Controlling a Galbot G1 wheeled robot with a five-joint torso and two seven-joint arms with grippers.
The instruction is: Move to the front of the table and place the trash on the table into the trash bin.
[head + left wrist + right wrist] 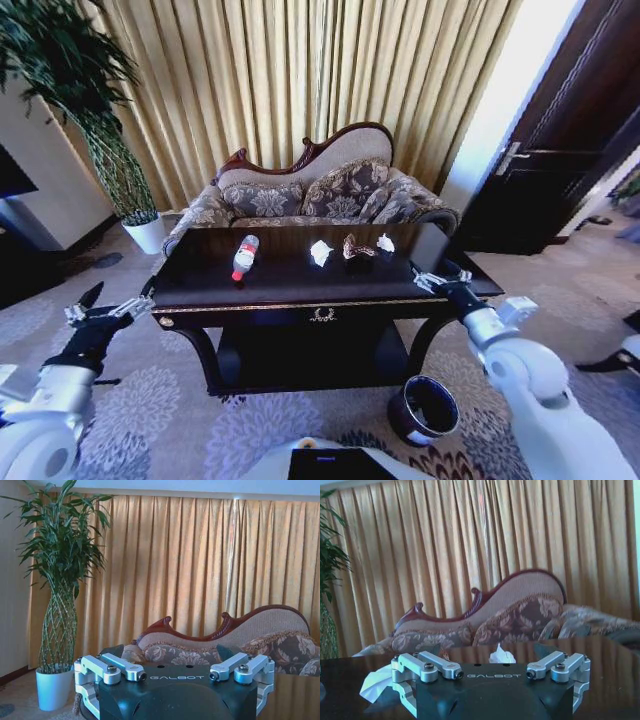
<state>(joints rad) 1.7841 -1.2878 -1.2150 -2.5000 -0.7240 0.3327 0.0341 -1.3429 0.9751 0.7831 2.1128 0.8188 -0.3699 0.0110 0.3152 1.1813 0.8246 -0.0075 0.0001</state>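
The trash bin (423, 408) is fully visible beside the right arm; the plant (60, 70) is cut off at the frame edge.

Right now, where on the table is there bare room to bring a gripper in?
On the table, the front strip along the gold trim is bare, and so is the left end beside the bottle. The back right is crowded: paper wad, wrapper and another wad.

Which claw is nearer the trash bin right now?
Right. The right claw hovers at the table's right front corner, above the trash bin on the floor. The left claw is off the table's left end, far across from it.
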